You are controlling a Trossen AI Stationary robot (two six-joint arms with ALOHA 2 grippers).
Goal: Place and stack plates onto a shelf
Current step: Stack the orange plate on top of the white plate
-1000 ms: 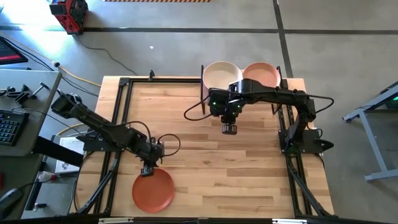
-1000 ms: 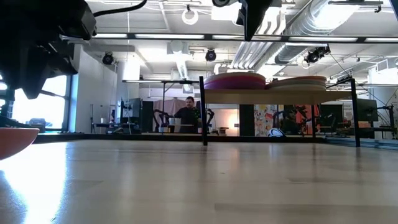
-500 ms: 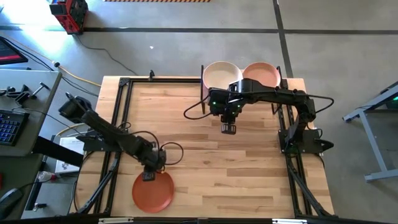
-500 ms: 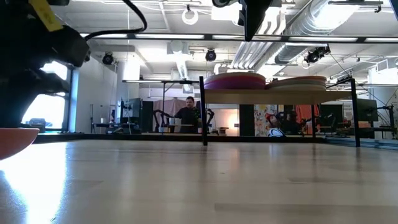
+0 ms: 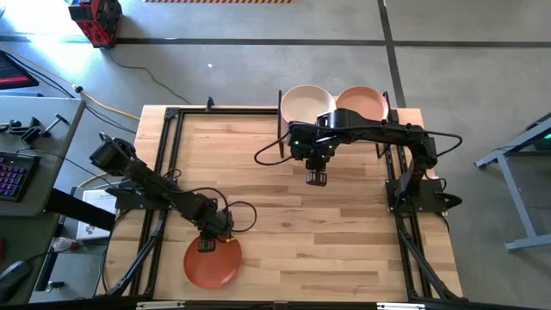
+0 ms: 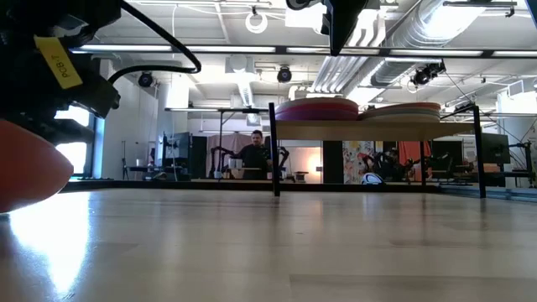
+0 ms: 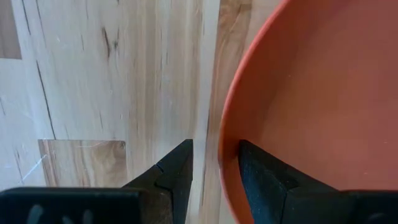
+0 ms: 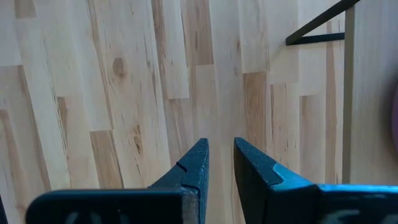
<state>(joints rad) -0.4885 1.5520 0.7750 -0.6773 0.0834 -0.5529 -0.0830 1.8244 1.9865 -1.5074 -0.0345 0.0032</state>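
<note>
The orange-red plate [image 5: 211, 265] lies near the table's near-left corner; in the low view it [image 6: 25, 168] shows tilted, its underside turned to the camera. My left gripper [image 5: 207, 244] [image 7: 216, 165] stands over its far rim, part open. The shelf [image 6: 369, 130] stands at the far edge. It carries two stacks, one topped by a cream plate [image 5: 306, 103] and one by a peach plate [image 5: 362, 102]. A magenta plate [image 6: 317, 109] shows low in the left stack. My right gripper [image 5: 318, 178] [image 8: 221, 155] hovers slightly open above bare wood just in front of the shelf. My left gripper is astride the orange-red plate's far rim [image 7: 222, 134], not yet gripping it. One finger [image 7: 264, 177] is inside the plate and the other [image 7: 177, 168] is outside, over the wood. The fingers come from above, pointing down. The plate is tilted, and whether it is lifted clear I cannot tell.
Black frame rails run along the table's left [image 5: 164, 172] and right [image 5: 398, 198] sides. A cable loop [image 5: 241, 215] trails from the left arm. Bare wood [image 5: 293, 232] spreads across the middle. A person [image 6: 254, 155] sits far behind the table.
My left gripper has moved toward the near edge and down onto the orange-red plate's far rim. The plate, lying flat a second ago, now shows tipped up in the low view.
</note>
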